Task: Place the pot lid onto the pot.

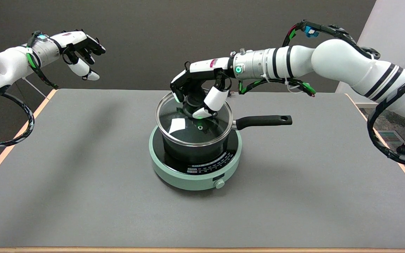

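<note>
Table (83, 196), grey; green hotplate (174, 172) at centre bearing black pot (188, 151), handle toward 3 o'clock. Glass lid (174, 123) sits on pot rim, apparently slightly tilted: stiff, slippery, breakable, best held by its knob. Right hand (199, 96) grips that knob, fingers curled.

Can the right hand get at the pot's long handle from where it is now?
Probably not yet: the right hand grips the knob of the glass lid. The handle itself lies unobstructed, pointing right from the pot.

Right hand (198, 94) seemingly grips the glass lid (174, 119) on the pot (188, 149)
</note>
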